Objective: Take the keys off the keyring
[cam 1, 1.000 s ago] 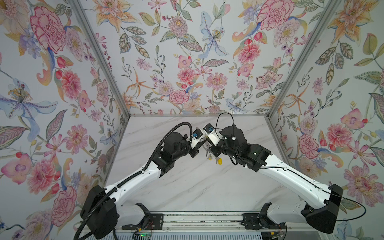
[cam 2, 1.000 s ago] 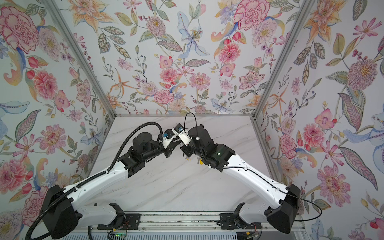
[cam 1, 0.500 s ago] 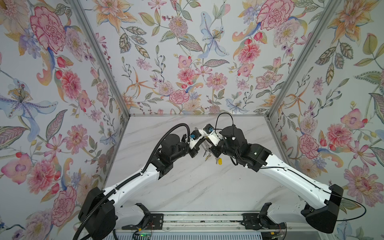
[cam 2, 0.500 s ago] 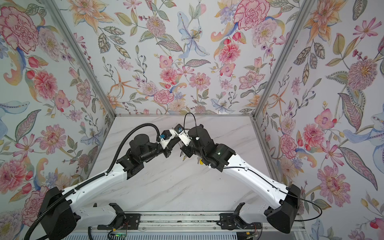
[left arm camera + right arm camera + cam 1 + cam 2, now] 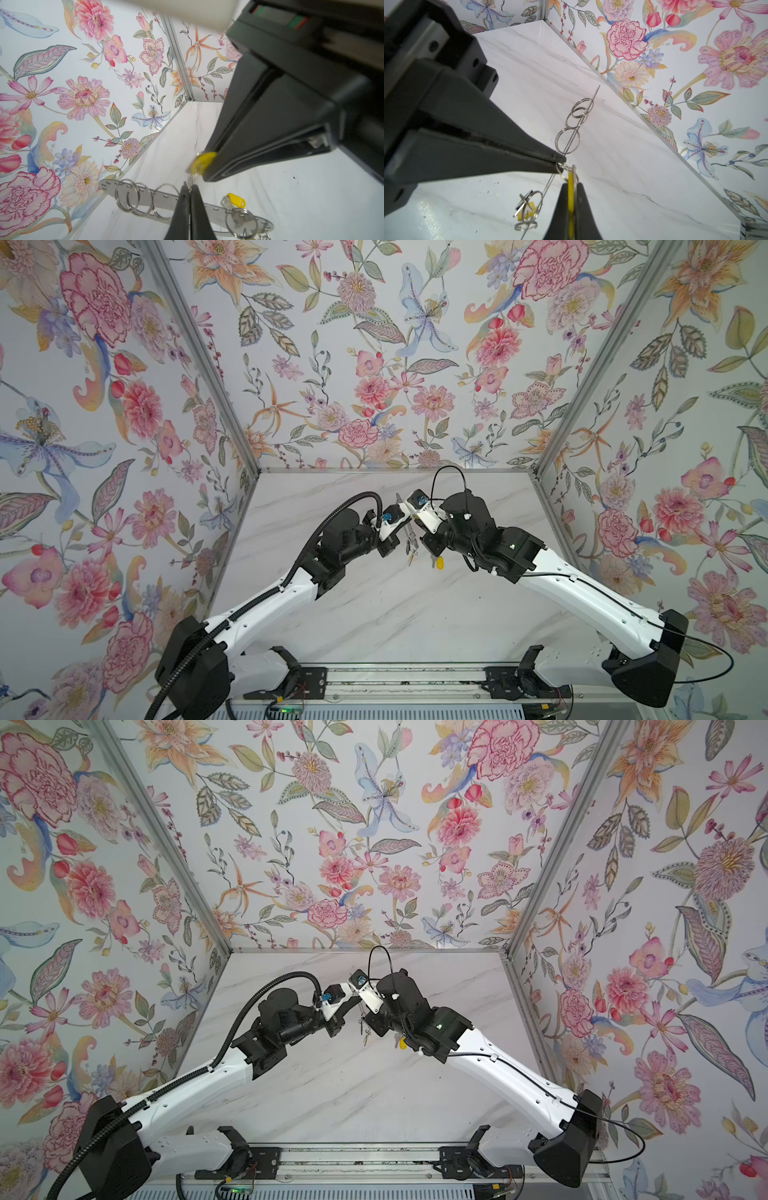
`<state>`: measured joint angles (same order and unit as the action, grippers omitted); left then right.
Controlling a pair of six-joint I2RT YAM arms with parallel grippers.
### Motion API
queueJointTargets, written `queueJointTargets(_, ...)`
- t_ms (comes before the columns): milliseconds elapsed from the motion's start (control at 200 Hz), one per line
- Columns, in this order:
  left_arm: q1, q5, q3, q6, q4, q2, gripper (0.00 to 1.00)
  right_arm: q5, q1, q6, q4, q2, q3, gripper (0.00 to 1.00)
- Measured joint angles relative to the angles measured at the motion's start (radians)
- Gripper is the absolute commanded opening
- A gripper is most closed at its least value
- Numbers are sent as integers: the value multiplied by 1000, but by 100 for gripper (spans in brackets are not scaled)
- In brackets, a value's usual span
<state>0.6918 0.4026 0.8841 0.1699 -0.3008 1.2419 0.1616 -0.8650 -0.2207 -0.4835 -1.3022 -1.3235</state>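
mid-frame in both top views, the left end effector (image 5: 189,192) clamps the keyring (image 5: 164,199); the right end effector (image 5: 572,185) is shut on a yellow-tagged key (image 5: 202,163).

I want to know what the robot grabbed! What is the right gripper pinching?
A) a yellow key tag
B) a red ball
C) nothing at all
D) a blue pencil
A: in the right wrist view the right gripper is shut on a yellow key tag, which shows edge-on in its grip.
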Motion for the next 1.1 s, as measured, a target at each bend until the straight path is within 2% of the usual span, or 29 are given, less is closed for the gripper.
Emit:
queueJointTargets(581, 2, 92, 29, 115, 114, -43, 0, -146, 81, 55, -49, 16, 0, 0)
queueJointTargets(821, 2, 105, 29, 99, 90, -51, 0, -200, 97, 74, -44, 14, 0, 0)
queueJointTargets(1101, 14, 215, 29, 44, 2, -53, 0, -204, 142, 103, -30, -4, 10, 0)
